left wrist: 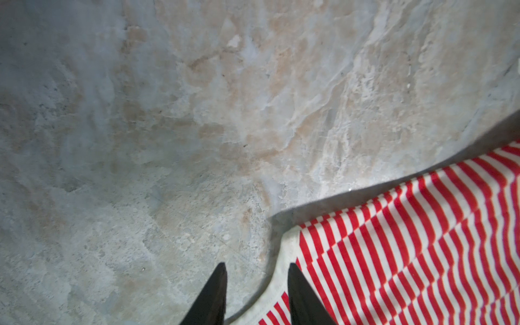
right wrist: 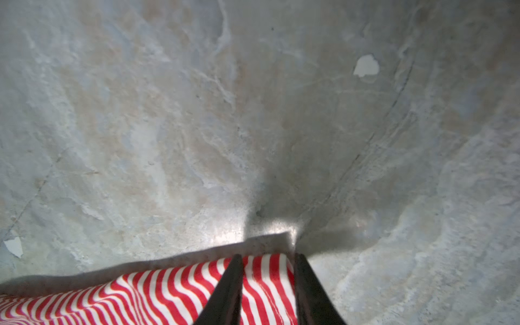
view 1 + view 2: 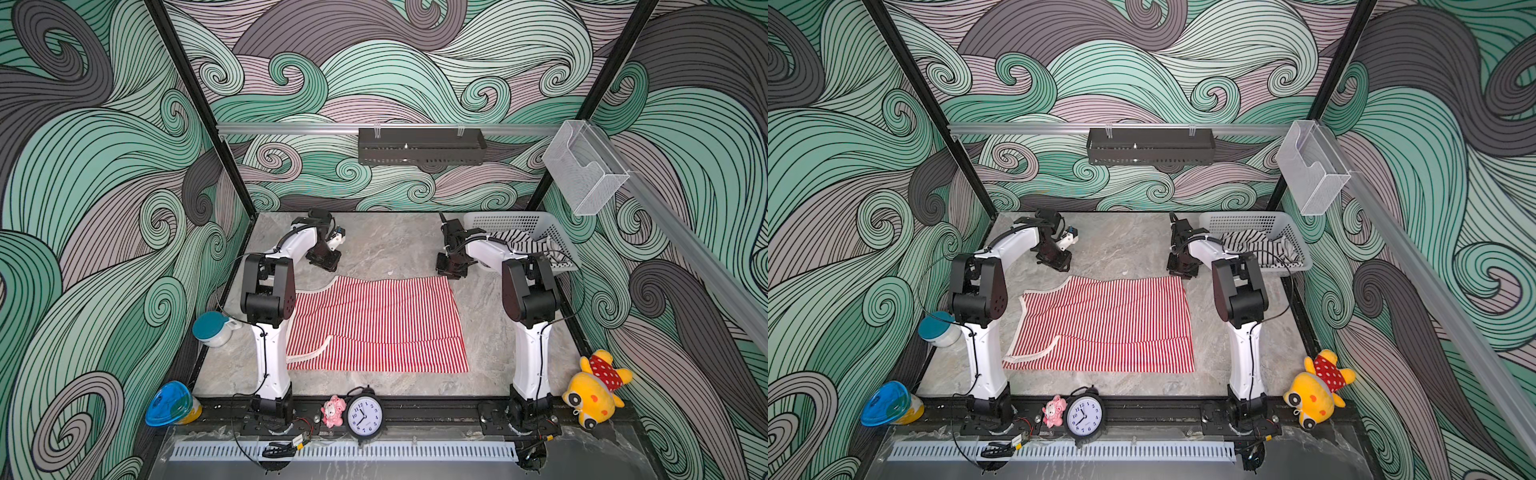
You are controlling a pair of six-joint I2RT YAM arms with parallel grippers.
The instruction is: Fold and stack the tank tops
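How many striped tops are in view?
2. The red-and-white top lies spread on the table; the black-and-white top sits crumpled in the white basket, which might hide more.

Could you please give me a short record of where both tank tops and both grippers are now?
Red-and-white striped tank top with white trim: flat on the grey marble-look table, folded along its near side
Black-and-white striped tank top: crumpled in the white perforated plastic basket, far right
Left gripper: jaws apart, straddling the red top's trim at its far-left corner
Right gripper: jaws apart, red top's far-right corner between them
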